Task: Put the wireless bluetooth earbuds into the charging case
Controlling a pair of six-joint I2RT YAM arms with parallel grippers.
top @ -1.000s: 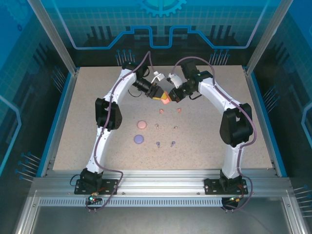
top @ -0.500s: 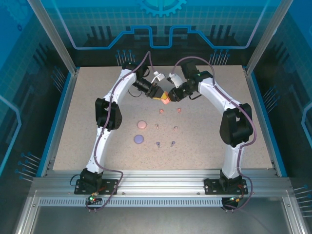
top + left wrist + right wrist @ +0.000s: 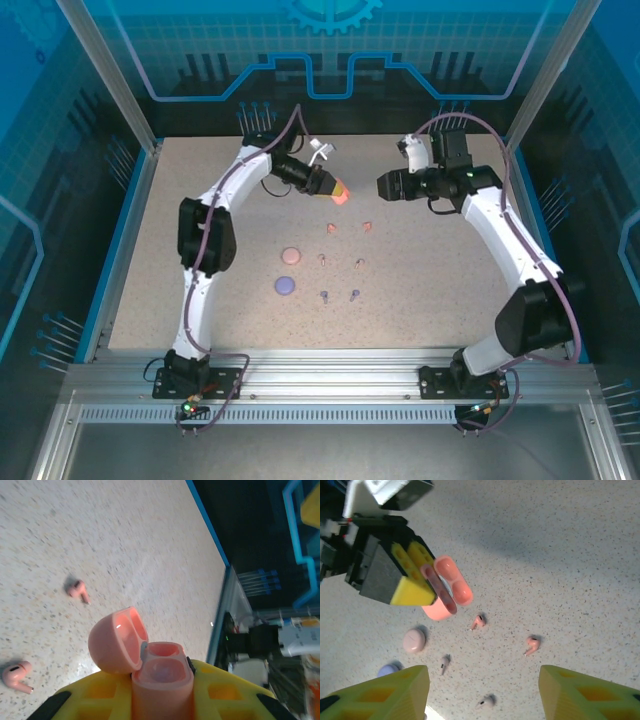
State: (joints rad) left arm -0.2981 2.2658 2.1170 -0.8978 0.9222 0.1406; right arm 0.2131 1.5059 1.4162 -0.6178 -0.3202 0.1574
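My left gripper (image 3: 338, 190) is shut on a coral charging case (image 3: 341, 194), held above the back middle of the table. In the left wrist view the case (image 3: 162, 677) stands between the yellow fingers with its lid (image 3: 116, 641) flipped open and both wells empty. My right gripper (image 3: 383, 185) hangs to the case's right, apart from it, open and empty (image 3: 485, 695). Two coral earbuds (image 3: 331, 228) (image 3: 367, 226) lie on the table below the case. A pale pink pair (image 3: 322, 259) (image 3: 360, 263) and a purple pair (image 3: 324, 295) (image 3: 354, 294) lie nearer the arms.
A shut pale pink case (image 3: 291, 256) and a shut purple case (image 3: 284, 286) lie left of the earbuds. Blue rails (image 3: 120, 250) edge the speckled table (image 3: 440, 290) on the left and right.
My right gripper has let go at the coral case, opened, and drawn back to the right. The left gripper still holds the case in nearly the same spot.
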